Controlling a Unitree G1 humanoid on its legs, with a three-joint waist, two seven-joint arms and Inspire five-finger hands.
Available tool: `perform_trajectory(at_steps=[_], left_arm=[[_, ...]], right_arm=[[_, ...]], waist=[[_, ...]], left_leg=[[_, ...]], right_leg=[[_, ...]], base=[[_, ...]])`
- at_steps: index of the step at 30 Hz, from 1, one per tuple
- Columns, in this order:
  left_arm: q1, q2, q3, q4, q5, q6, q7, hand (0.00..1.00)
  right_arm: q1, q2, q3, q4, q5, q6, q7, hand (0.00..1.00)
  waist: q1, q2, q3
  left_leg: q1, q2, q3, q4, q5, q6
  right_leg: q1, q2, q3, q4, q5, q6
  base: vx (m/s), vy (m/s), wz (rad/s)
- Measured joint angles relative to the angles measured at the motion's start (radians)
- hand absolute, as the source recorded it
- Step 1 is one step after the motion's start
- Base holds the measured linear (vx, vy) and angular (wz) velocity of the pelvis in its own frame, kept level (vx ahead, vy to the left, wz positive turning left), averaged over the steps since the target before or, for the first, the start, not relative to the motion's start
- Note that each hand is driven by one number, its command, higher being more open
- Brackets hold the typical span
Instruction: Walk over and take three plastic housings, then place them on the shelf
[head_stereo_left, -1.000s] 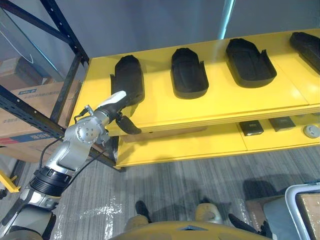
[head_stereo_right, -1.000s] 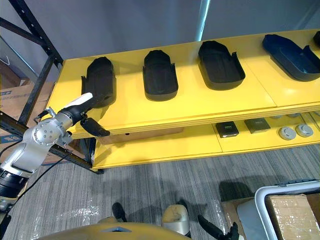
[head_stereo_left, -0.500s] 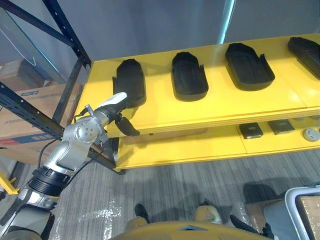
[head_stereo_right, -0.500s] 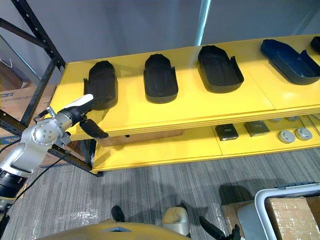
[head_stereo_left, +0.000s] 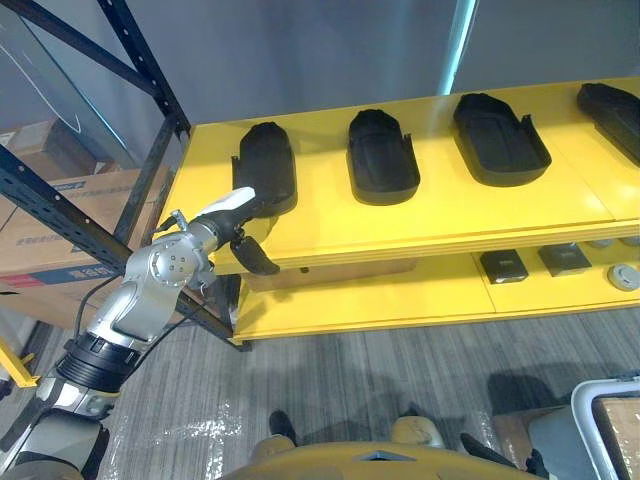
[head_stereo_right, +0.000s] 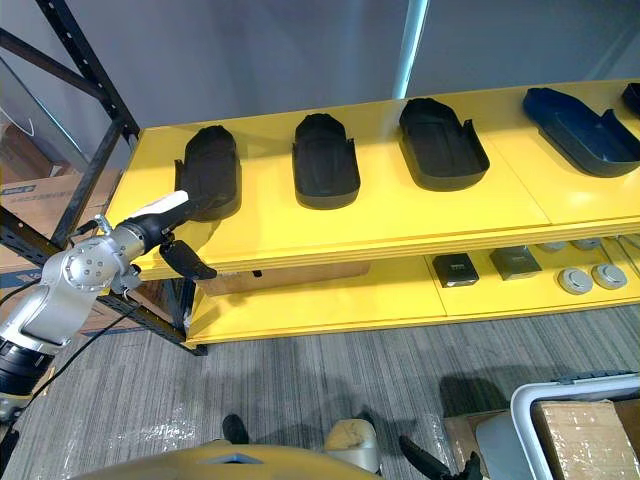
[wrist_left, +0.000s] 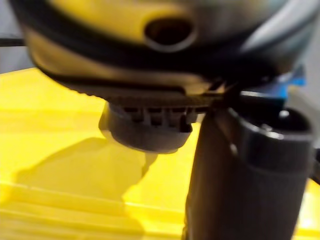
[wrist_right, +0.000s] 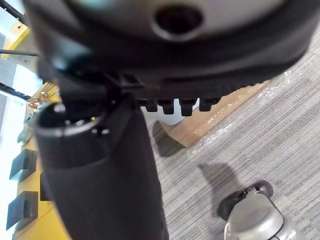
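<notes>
Housings on shelf, rightmost cut off, left hand near

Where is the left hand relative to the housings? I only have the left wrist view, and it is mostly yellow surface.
Observer: The left hand hangs at the top shelf's front edge, just before the leftmost housing, holding nothing.
Operator: How many housings are in that row?
Observer: At least four: beside the leftmost lie the second housing, the third housing and a fourth housing at the right edge of the left eye view.
</notes>
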Motion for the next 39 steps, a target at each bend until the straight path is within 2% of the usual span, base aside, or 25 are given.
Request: perform_trajectory(at_steps=[3,6,12,13,15,17,19,24,30,32,39], left_arm=[[0.000,-0.001,0.003,0.000,-0.014,0.000,0.063,1.00],[0.000,-0.004,0.029,0.000,-0.057,-0.016,0.176,1.00],[0.001,-0.037,0.085,-0.005,-0.083,-0.094,0.509,1.00],[0.001,-0.040,0.086,-0.005,-0.083,-0.099,0.527,1.00],[0.006,-0.060,0.095,-0.021,-0.075,-0.123,0.628,1.00],[0.010,-0.083,0.110,-0.043,-0.070,-0.125,0.650,1.00],[0.013,-0.092,0.111,-0.050,-0.047,-0.124,0.646,1.00],[0.048,-0.092,0.091,-0.051,-0.032,-0.091,0.537,1.00],[0.048,-0.092,0.019,-0.035,-0.033,0.015,0.422,1.00],[0.048,-0.092,0.016,-0.027,-0.034,0.032,0.414,1.00],[0.036,-0.092,0.016,-0.013,-0.035,0.053,0.355,1.00]], right_arm=[[0.000,0.000,-0.008,0.000,-0.001,0.000,0.000,1.00],[0.000,0.000,-0.015,0.000,-0.001,0.000,0.000,1.00],[-0.001,0.000,-0.015,0.024,-0.001,-0.002,0.000,1.00],[-0.001,0.001,-0.015,0.027,-0.001,-0.002,0.000,1.00],[-0.001,0.001,-0.013,0.045,0.000,-0.002,0.001,1.00],[-0.002,0.001,-0.013,0.049,0.000,-0.002,0.001,1.00],[-0.010,0.001,-0.012,0.057,0.000,-0.002,0.001,1.00],[-0.026,0.001,0.015,0.061,0.002,-0.001,0.004,1.00],[-0.030,0.001,0.026,0.061,0.003,0.002,0.015,1.00],[-0.032,0.001,0.026,0.061,0.003,0.002,0.018,1.00],[-0.032,0.001,0.026,0.061,0.003,0.001,0.019,1.00]], waist=[[0.001,-0.004,-0.005],[0.001,-0.011,-0.010],[0.000,-0.017,-0.014],[0.000,-0.017,-0.014],[0.000,-0.023,-0.017],[-0.001,-0.027,-0.019],[-0.001,-0.030,-0.018],[-0.005,-0.032,-0.018],[-0.020,-0.044,-0.007],[-0.027,-0.045,-0.004],[-0.029,-0.024,0.015]], left_leg=[[0.001,0.000,0.000,0.000,0.001,0.001],[0.002,0.000,0.000,0.000,0.001,0.001],[0.011,0.000,0.001,0.000,-0.001,-0.001],[0.011,0.000,0.001,0.000,-0.001,-0.001],[0.011,0.000,0.001,0.000,-0.002,-0.002],[0.011,0.000,0.003,0.000,-0.003,-0.003],[0.011,0.001,0.005,0.000,-0.003,-0.003],[0.008,-0.001,0.022,0.000,-0.006,-0.002],[0.002,-0.002,0.022,0.000,0.000,0.005],[0.002,-0.002,0.024,0.000,0.000,0.005],[0.003,-0.002,0.033,0.000,-0.002,0.003]], right_leg=[[0.001,0.000,0.000,0.000,0.001,0.000],[0.003,0.000,0.000,-0.001,0.002,-0.001],[0.022,0.001,0.000,-0.027,0.016,-0.001],[0.022,0.001,0.000,-0.028,0.016,-0.001],[0.024,0.002,0.000,-0.032,0.017,-0.001],[0.021,0.002,0.003,-0.034,0.015,-0.005],[0.016,0.003,0.005,-0.034,0.013,-0.007],[-0.002,0.003,0.026,-0.034,0.014,-0.007],[-0.004,0.002,0.028,-0.030,0.021,0.001],[-0.006,0.002,0.029,-0.029,0.021,0.000],[-0.015,0.002,0.036,-0.016,0.017,-0.004]], base=[[0.00,0.000,0.00],[0.00,0.000,0.00],[0.00,0.000,0.00],[0.00,0.000,0.00],[0.00,0.000,0.00],[-0.01,-0.003,-0.02],[-0.03,-0.004,-0.05],[-0.01,-0.005,-0.09],[0.02,-0.008,0.00],[0.01,-0.007,-0.02],[0.00,-0.005,-0.02]])
